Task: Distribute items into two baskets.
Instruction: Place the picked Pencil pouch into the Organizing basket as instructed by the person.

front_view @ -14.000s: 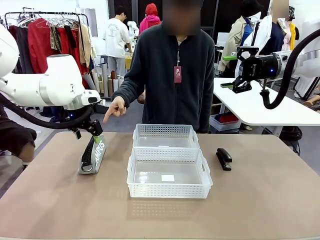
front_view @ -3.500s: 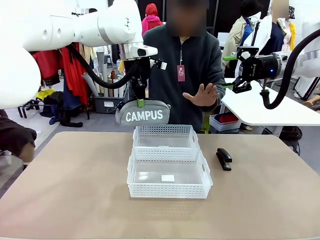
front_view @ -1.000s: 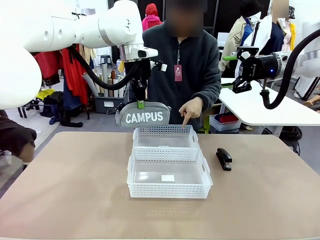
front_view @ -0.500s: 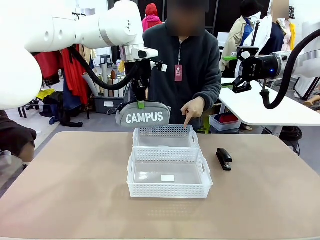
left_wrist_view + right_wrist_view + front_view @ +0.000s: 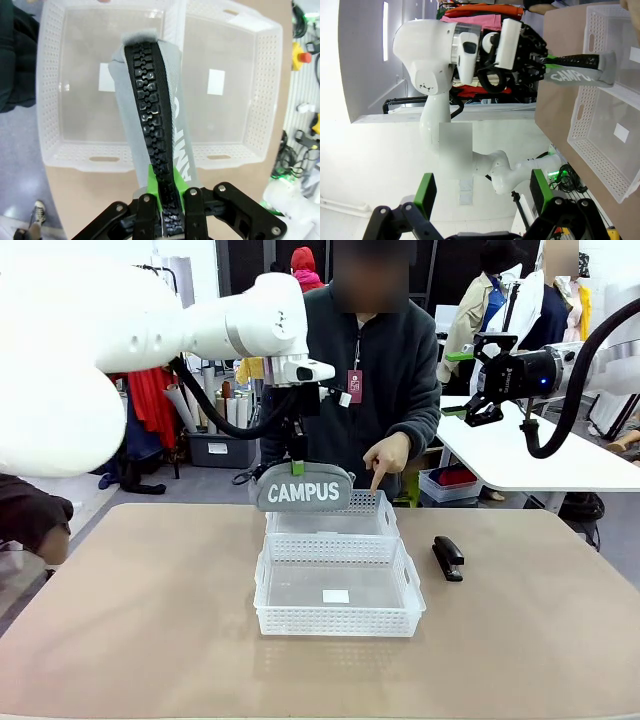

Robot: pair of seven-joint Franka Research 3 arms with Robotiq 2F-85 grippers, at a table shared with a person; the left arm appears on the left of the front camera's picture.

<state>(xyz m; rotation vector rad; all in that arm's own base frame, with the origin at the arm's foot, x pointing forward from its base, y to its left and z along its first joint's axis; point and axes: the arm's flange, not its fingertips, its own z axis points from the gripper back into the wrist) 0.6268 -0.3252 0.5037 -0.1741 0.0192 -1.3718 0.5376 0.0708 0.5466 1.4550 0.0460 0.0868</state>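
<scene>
Front view: my left tool [image 5: 296, 458] has come down and across in the last half second, so the CAMPUS pouch [image 5: 305, 491] now hangs low at the back-left rim of the far basket [image 5: 350, 523], no longer off to its left. The person's hand [image 5: 385, 454] keeps pointing into that basket. The stapler [image 5: 447, 557] lies on the desk [image 5: 130, 620], right of the near basket [image 5: 335, 622].

Left wrist view: the left tool [image 5: 167, 200] is clamped on the pouch's black zip edge. The CAMPUS pouch [image 5: 150, 115] dangles mostly over the far basket [image 5: 50, 100], close to the shared rims. I judge release is near.

Right wrist view: the right tool [image 5: 481, 192] stands apart, empty and raised.
</scene>
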